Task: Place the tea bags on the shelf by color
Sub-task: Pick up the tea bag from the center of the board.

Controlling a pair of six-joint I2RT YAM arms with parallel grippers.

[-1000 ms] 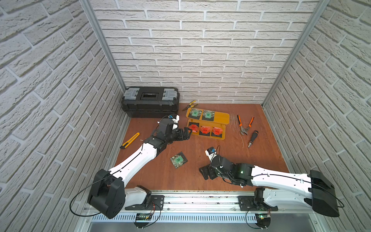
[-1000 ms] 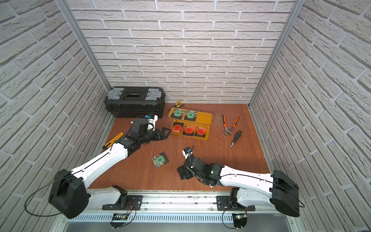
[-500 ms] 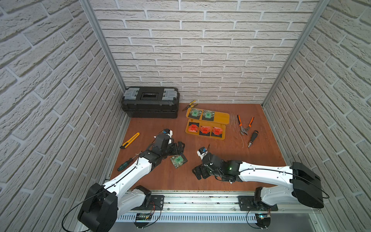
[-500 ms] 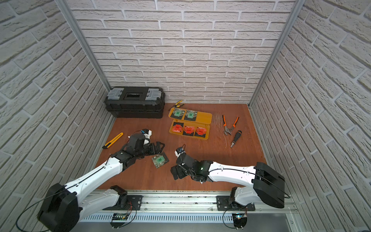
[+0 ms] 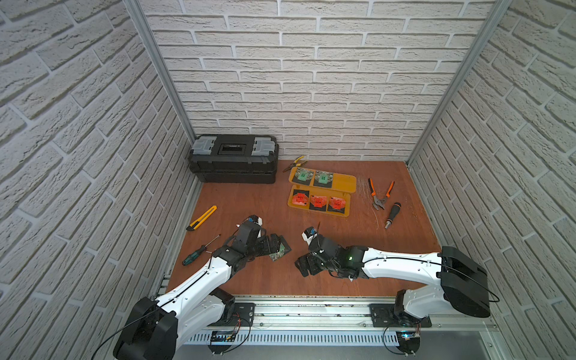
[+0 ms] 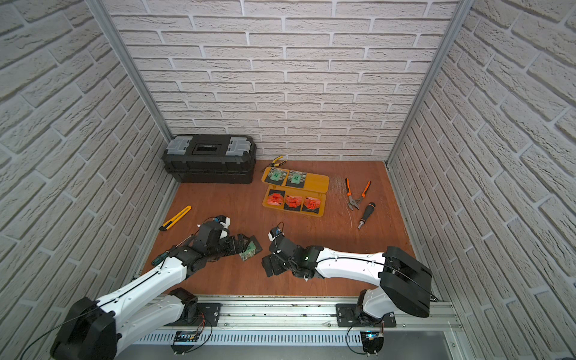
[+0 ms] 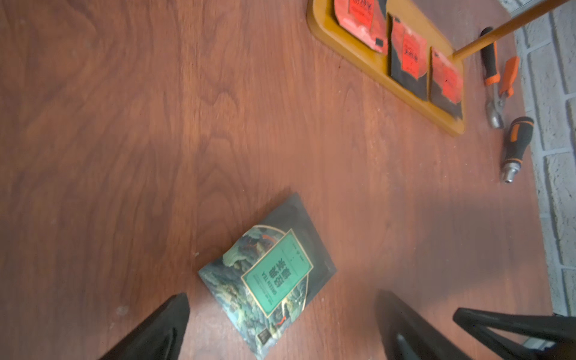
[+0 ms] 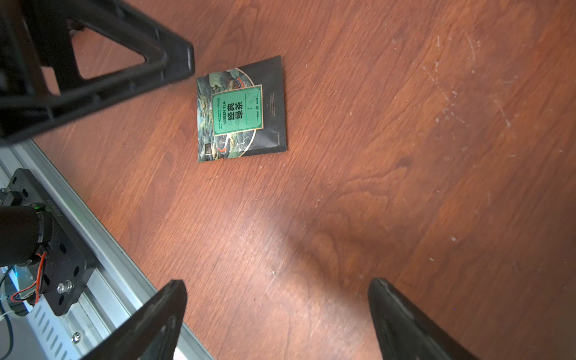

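My left jaws stand wide and empty, tips just beside a loose tea bag (image 8: 241, 109). It lies flat on the counter (image 5: 249, 199), near and left of centre; its green label reads "GREEN TEA" beside Chinese characters. Right of it, my right jaws gape wide, holding nothing. Farther back, the shelf (image 5: 344, 184) carries two green-labelled bags (image 5: 313, 177) on its upper tier and three red ones (image 5: 318, 202) on the lower, print unreadable.

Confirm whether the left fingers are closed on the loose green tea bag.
No: the left fingers stand wide open, with the green tea bag lying flat on the table.
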